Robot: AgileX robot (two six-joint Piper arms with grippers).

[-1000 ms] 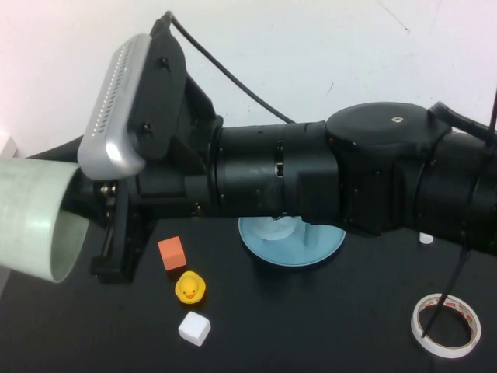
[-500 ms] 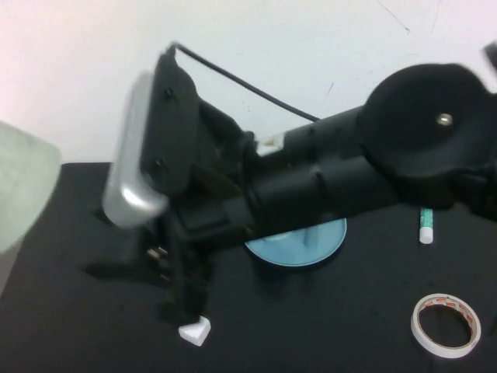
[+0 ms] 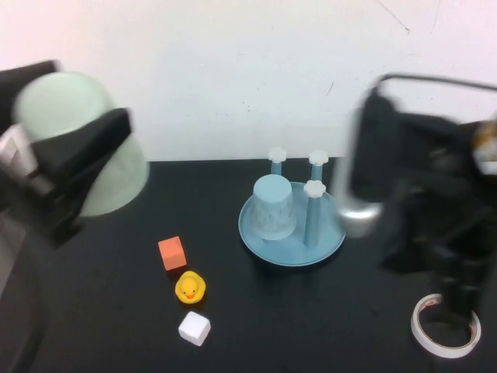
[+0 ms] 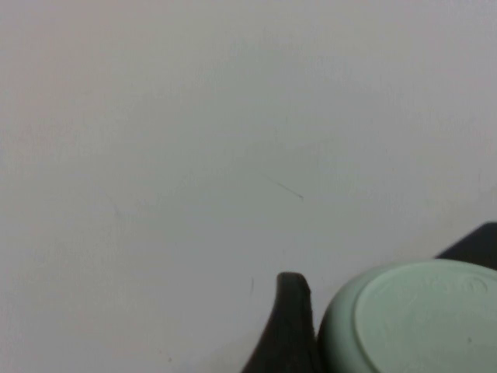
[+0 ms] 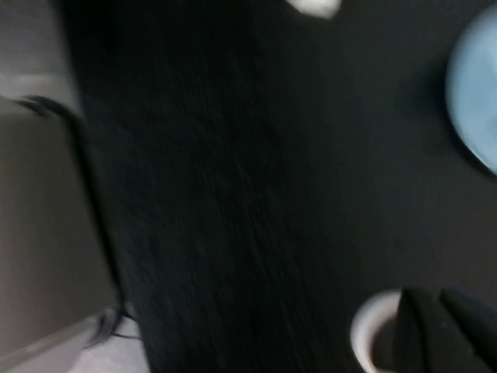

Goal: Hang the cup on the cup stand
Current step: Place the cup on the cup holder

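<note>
Nearest on the black table (image 3: 101,326) lie a white cube (image 3: 194,328), then a yellow duck (image 3: 189,287) and an orange cube (image 3: 172,253), and at the near right a tape roll (image 3: 444,325). The right gripper (image 3: 458,299) hangs just above this roll, far from the work, and this arm is on the move; whether its fingers are apart or together I cannot tell. At the left edge, high above the table, the left gripper (image 3: 66,167) is clamped on the cup (image 3: 81,140), which is turned on its side, its flat bottom away from the wall, probably to be dropped over a peg later. Farther, in the middle, stands the stand (image 3: 256,237), with a blue cup (image 3: 274,206) already upside down on it. The white-capped pegs (image 3: 314,189) beside and behind that cup are free, and the cup is well apart from them to the left, not yet hung.
</note>
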